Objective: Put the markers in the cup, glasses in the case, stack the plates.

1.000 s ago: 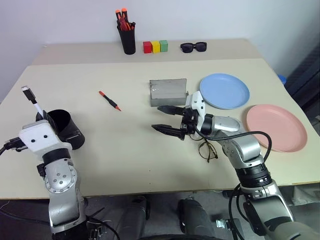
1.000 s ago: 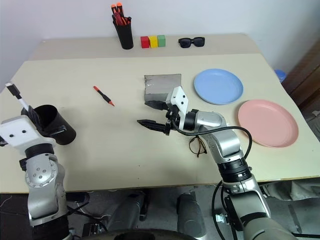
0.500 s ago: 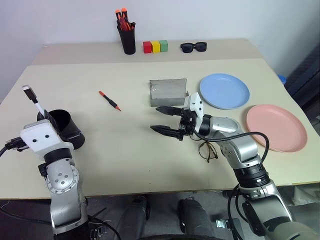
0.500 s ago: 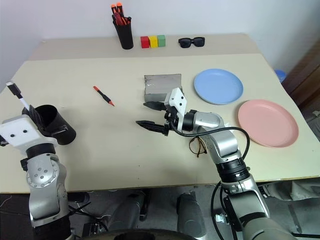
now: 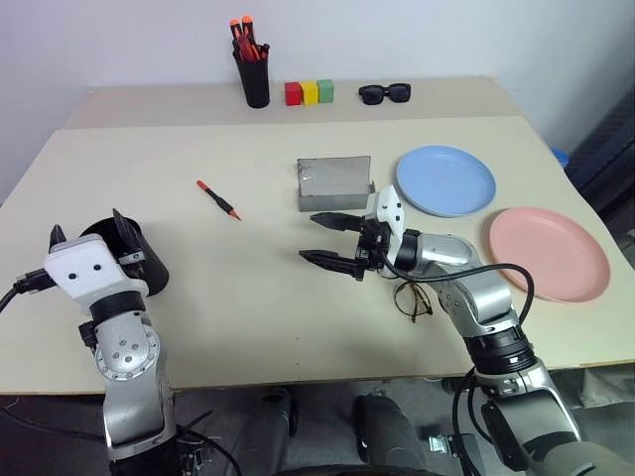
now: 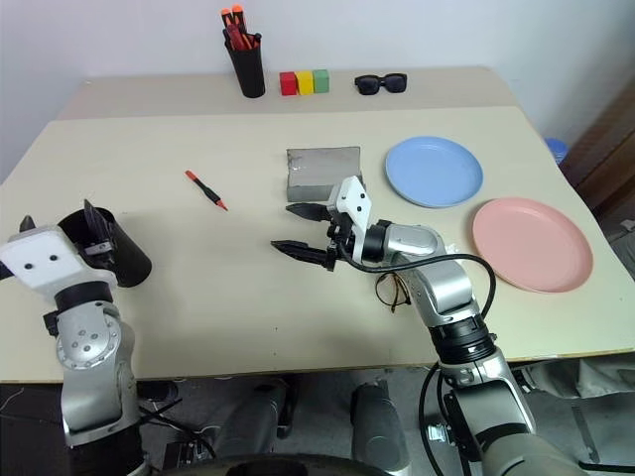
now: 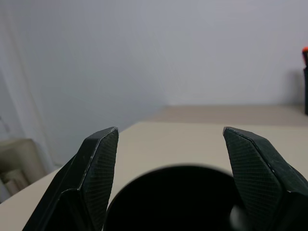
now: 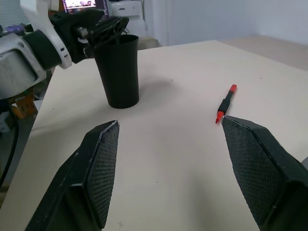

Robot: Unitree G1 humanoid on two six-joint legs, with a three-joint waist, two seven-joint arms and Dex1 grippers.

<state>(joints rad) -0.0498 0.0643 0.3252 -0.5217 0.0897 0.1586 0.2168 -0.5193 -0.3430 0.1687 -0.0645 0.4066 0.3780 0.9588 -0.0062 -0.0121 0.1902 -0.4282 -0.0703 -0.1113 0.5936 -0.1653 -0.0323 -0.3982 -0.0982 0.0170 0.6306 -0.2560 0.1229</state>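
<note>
The left end effector (image 5: 87, 230) hovers over the black cup (image 5: 139, 260) with fingers spread wide, empty. The right end effector (image 5: 332, 241) hangs wide open mid-tabletop (image 5: 248, 297), near the grey case (image 5: 334, 181). The red marker (image 5: 217, 199) lies apart; the glasses (image 5: 412, 298) lie under the right arm.

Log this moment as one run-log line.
left gripper: open over cup | right gripper: open, empty | red marker: on table

Black cup (image 5: 134, 260) — red-orange marker (image 5: 217, 199) — blue plate (image 5: 445, 180), pink plate (image 5: 548, 253).
</note>
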